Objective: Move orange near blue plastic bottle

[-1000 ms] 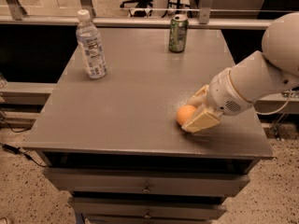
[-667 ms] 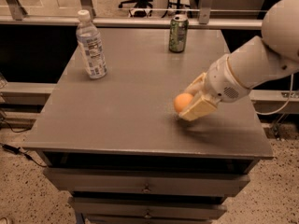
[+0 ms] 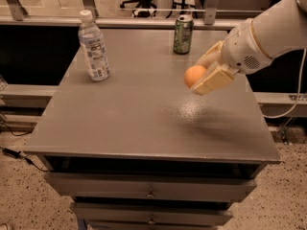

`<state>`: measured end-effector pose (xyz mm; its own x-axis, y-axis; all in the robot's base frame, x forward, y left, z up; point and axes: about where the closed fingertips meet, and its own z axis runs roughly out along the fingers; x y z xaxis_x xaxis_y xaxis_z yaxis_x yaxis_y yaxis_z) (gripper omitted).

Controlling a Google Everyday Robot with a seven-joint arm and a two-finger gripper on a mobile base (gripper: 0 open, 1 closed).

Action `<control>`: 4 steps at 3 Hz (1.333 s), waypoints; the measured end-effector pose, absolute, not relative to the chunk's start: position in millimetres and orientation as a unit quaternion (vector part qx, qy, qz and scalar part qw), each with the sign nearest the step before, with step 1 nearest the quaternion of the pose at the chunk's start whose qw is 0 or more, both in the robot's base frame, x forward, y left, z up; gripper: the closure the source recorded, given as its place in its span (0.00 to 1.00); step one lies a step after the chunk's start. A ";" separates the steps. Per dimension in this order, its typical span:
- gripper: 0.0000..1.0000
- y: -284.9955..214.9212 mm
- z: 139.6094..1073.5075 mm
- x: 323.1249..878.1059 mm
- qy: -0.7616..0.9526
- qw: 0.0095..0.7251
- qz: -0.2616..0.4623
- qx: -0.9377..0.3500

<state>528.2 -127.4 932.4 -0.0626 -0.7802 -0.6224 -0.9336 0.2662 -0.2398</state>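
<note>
Compared with a second ago, you are holding the orange (image 3: 194,74) higher: it was sitting low over the table (image 3: 129,114) then, and now it is hanging clear of the grey top, with a faint shadow lying beneath it. Your gripper (image 3: 201,77) is clamping the fruit, its pale fingers (image 3: 214,80) pressing on it from either side, so the jaws are closing on the orange and nothing else. The white arm (image 3: 268,32) is reaching in from the side of the table farthest from the blue plastic bottle (image 3: 94,49). That bottle is standing upright, white cap on, by the left edge of the table. As the camera sees it, the orange is floating well to the bottle's right and somewhat nearer the camera, with a wide stretch of bare tabletop lying between them. A green soda can (image 3: 183,34) is standing upright farther back than the bottle, also well to the bottle's right, and the orange is hanging just past it, on the side away from the bottle. Below the tabletop, drawer fronts (image 3: 151,191) are showing.
</note>
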 end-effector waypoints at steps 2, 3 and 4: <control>1.00 -114.9 929.5 559.2 0.726 0.359 0.114 -0.576; 1.00 -93.8 927.9 611.1 0.722 0.390 0.122 -0.559; 1.00 -65.5 913.3 650.1 0.720 0.409 0.143 -0.542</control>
